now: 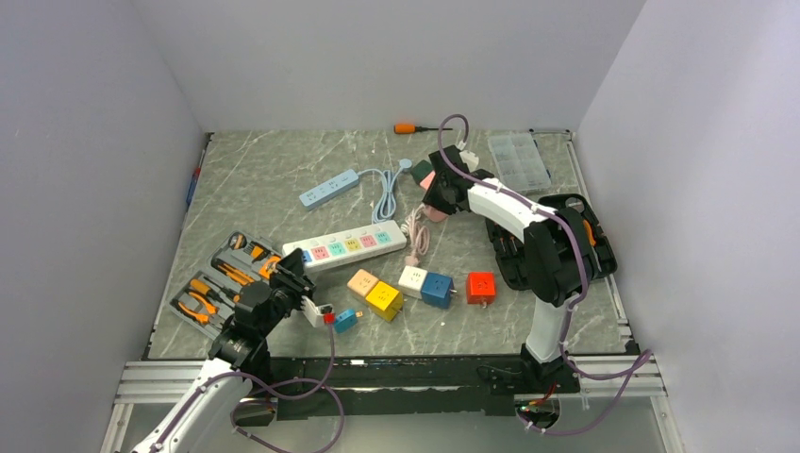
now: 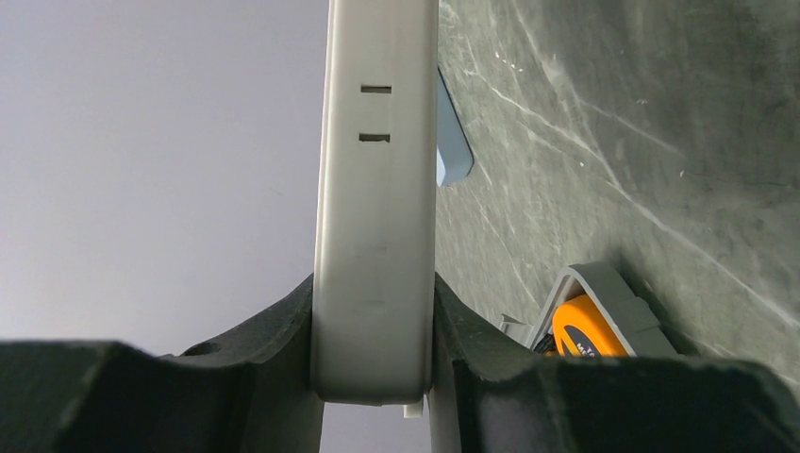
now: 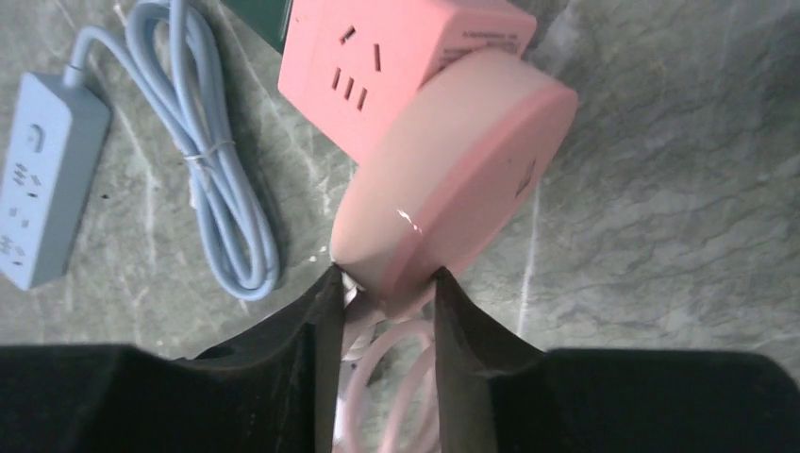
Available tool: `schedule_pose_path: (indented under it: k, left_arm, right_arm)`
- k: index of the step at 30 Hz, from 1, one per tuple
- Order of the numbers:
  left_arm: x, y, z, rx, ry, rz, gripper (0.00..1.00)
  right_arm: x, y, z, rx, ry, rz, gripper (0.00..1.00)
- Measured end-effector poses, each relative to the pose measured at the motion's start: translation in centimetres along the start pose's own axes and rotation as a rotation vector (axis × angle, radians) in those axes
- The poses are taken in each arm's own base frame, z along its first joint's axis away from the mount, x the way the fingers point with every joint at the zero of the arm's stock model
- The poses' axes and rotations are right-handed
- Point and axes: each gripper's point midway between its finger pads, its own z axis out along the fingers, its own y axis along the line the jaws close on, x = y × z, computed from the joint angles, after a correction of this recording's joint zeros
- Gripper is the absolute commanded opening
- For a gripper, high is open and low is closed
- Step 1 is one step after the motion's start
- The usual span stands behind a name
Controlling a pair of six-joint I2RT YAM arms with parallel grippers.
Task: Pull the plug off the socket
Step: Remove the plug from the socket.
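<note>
- Left gripper (image 1: 292,267) is clamped on the left end of the long white power strip (image 1: 351,245) and holds that end above the table (image 1: 264,189).
- Right gripper (image 3: 382,283) presses both fingers against the narrow cord end of a round pink plug (image 3: 453,179).
- That plug rests against a pink cube socket (image 3: 396,57); whether its pins are seated cannot be told.
</note>
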Motion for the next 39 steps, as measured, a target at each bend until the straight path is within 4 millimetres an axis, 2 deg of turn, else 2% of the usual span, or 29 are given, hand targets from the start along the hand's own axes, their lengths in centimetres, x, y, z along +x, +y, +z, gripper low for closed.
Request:
schedule_pose_path:
  k: [4, 6, 7, 8, 9, 11, 14, 21, 28, 32, 39]
  left_arm:
    - [0.0, 0.1, 0.0, -0.003, 0.0, 0.001, 0.0]
    - [0.0, 0.1, 0.0, -0.003, 0.0, 0.003, 0.0]
    - [0.0, 0.1, 0.0, -0.003, 0.001, 0.003, 0.0]
    - [0.0, 0.1, 0.0, -0.003, 0.001, 0.003, 0.0]
    - [0.0, 0.1, 0.0, -0.003, 0.001, 0.004, 0.0]
    - [0.0, 0.1, 0.0, -0.004, 0.001, 0.004, 0.0]
    - [0.0, 0.2, 0.0, -0.007, 0.002, 0.005, 0.0]
    - [0.0, 0.3, 0.0, -0.013, 0.001, 0.009, 0.0]
    - [0.0, 0.2, 0.0, -0.006, 0.002, 0.009, 0.0]
    - [0.0, 0.1, 0.0, -0.004, 0.001, 0.008, 0.0]
    - [-0.1, 0.1, 0.0, -0.005, -0.006, 0.008, 0.0]
  right_arm:
    - [-0.3, 0.5, -0.1, -0.018, -0.008, 0.004, 0.22]
    - [-0.3, 0.5, -0.1, -0.02, -0.008, 0.002, 0.23]
    - [-0.3, 0.5, 0.0, -0.02, -0.008, 0.002, 0.26]
    - [-0.3, 0.5, 0.0, -0.021, -0.009, 0.001, 0.33]
    - [-0.4, 0.4, -0.1, -0.022, -0.011, 0.001, 0.45]
    - [-0.5, 0.2, -0.1, -0.03, -0.014, 0.002, 0.6]
    - [-0.4, -0.9, 0.3, -0.026, -0.002, 0.012, 0.7]
    - [-1.5, -1.1, 0.5, -0.019, 0.014, 0.001, 0.73]
    - [-2.9, -0.8, 2.0, 0.006, 0.0, -0.004, 0.75]
    - [-2.9, -0.9, 2.3, 0.014, -0.002, -0.003, 0.7]
    - [-3.5, -0.6, 2.2, 0.009, -0.019, 0.013, 0.31]
